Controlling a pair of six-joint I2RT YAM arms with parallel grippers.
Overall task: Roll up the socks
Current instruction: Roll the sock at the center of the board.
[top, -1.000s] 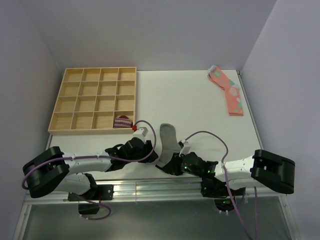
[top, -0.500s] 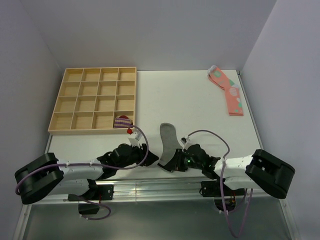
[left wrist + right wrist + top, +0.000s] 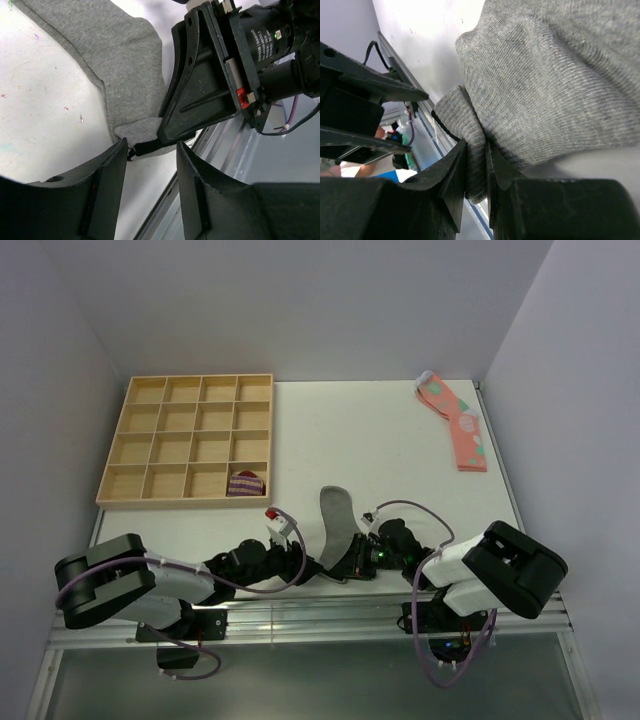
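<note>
Currently right tool (image 3: 476, 150) clamps grey sock (image 3: 560, 75) by its cuff at near tabletop (image 3: 400, 440) edge; left tool (image 3: 150, 155) half-open, empty, just beside that cuff.

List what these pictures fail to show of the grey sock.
- Top view: grey sock near end, hidden under the left hand and right hand.
- Left wrist view: near end partly behind the right hand; the rest cut off by the top edge.
- Right wrist view: most of the sock, cut off by the top and right edges.
</note>
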